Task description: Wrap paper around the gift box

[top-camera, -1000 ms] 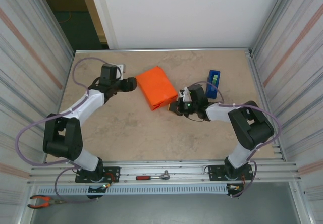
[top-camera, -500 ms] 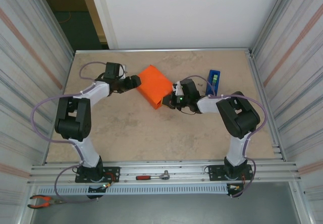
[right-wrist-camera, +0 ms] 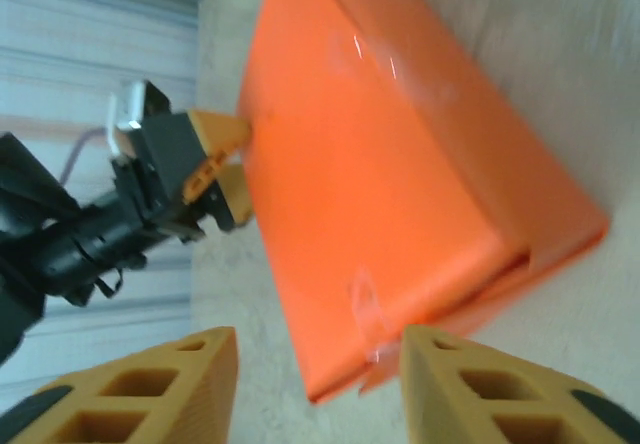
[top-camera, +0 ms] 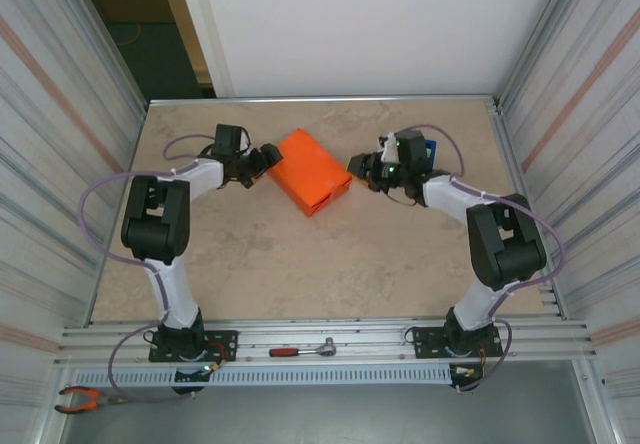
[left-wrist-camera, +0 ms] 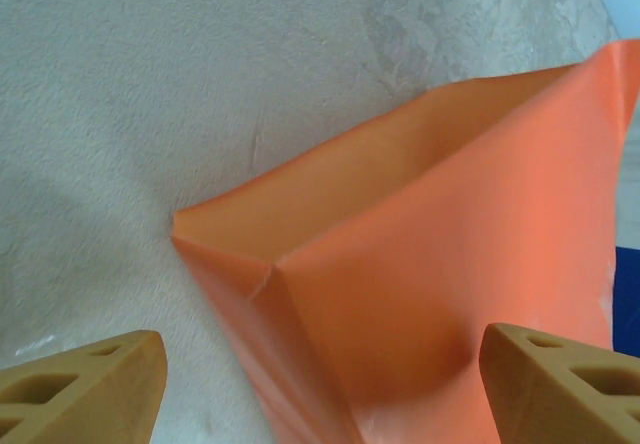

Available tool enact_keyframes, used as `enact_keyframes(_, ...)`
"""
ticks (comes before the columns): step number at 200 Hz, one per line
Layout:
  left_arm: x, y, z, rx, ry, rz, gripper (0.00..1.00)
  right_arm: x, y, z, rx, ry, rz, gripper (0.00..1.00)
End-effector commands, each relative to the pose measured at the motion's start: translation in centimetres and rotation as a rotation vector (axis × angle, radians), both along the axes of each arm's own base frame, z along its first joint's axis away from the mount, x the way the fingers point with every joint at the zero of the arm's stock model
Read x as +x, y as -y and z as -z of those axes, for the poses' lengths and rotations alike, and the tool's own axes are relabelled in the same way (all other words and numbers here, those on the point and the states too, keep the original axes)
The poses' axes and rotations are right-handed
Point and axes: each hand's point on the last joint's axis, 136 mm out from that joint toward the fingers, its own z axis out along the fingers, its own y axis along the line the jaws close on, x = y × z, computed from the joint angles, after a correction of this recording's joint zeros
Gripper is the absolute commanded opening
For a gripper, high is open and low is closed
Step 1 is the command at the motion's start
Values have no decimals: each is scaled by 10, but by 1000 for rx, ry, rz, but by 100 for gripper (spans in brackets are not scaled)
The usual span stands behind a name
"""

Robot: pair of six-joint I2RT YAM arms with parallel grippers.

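Tabletop; arms outstretched beside gift box

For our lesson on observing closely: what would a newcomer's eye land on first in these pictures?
The bright orange wrapped box on the far half of the tan table stands out first. Next come the two arms flanking it: the left gripper and right gripper sit open at its opposite ends.

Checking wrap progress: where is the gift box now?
Top view: the gift box lies far-centre on the table, between the left gripper and the right gripper.
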Motion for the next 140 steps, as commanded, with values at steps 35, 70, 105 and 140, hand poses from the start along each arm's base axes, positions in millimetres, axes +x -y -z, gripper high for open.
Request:
enact_keyframes(35, 25, 22, -5, -92, -4, 26, 76, 46, -16, 46, 6, -95, 20, 50)
enact_keyframes(70, 32, 30, -6, -116, 5, 59, 61, 34, -29, 65, 79, -142, 24, 45)
enact_keyframes(105, 39, 37, -4, -122, 16, 115, 34, 17, -34, 69, 86, -150, 22, 42)
enact_keyframes(140, 46, 45, -25, -133, 95, 186, 15, 8, -37, 64, 87, -143, 14, 42)
